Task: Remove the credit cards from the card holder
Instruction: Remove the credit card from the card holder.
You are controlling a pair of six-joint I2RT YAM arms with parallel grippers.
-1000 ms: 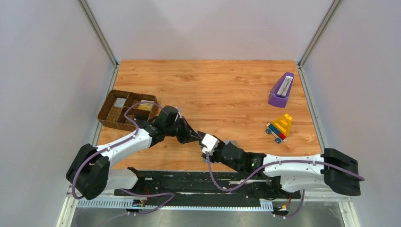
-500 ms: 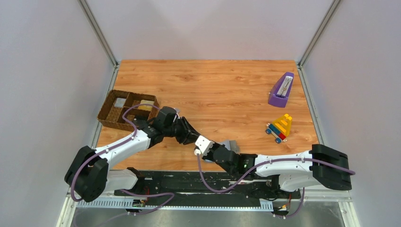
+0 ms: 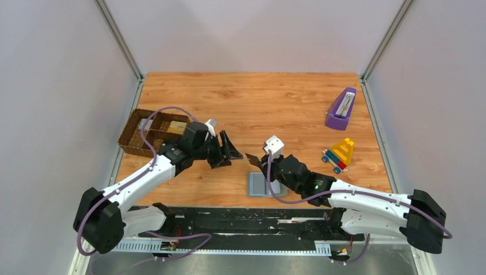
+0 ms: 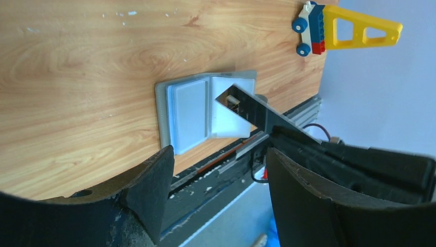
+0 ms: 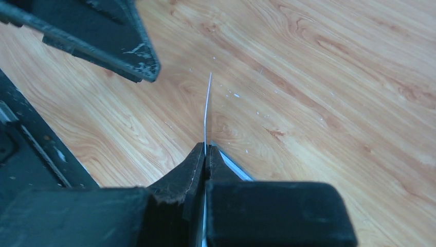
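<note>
The left arm's fingers (image 3: pixel 229 150) are standing wide and empty above the worktop (image 3: pixel 269 97). Just to their right, the right arm's fingers (image 5: pixel 205 157) are pinching one credit card (image 4: pixel 257 113) on edge, with its long axis pointing toward the left arm's fingers. The card holder (image 3: pixel 261 184) is lying open on the worktop, apart from both sets of fingers. The right arm is hanging nearer to it.
</note>
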